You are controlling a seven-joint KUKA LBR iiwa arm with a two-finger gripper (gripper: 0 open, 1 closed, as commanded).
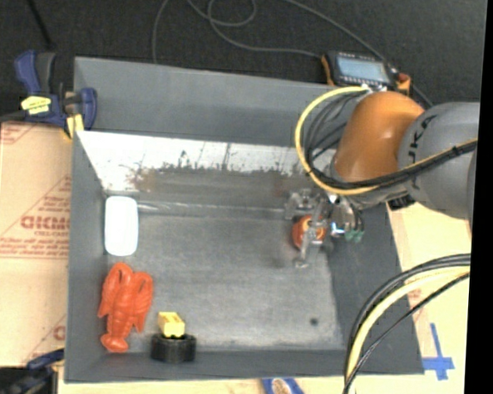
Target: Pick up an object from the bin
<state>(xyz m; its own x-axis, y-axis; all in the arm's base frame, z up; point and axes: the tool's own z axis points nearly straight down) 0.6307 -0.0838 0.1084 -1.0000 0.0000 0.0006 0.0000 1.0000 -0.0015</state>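
My gripper [309, 231] hangs under the arm's orange cover, over the right back part of the bin. A small orange-red rounded thing [300, 232] shows between its metal fingers, and the fingers are shut on it. Part of this thing is hidden by the fingers, so I cannot tell its full shape. Nothing else lies on the bin floor close to the gripper.
Along the left wall lies a white oblong thing like a computer mouse [121, 224]. A red toy lobster [125, 306] lies in the front left corner. Beside it stands a black round piece with a yellow block [174, 339] on top.
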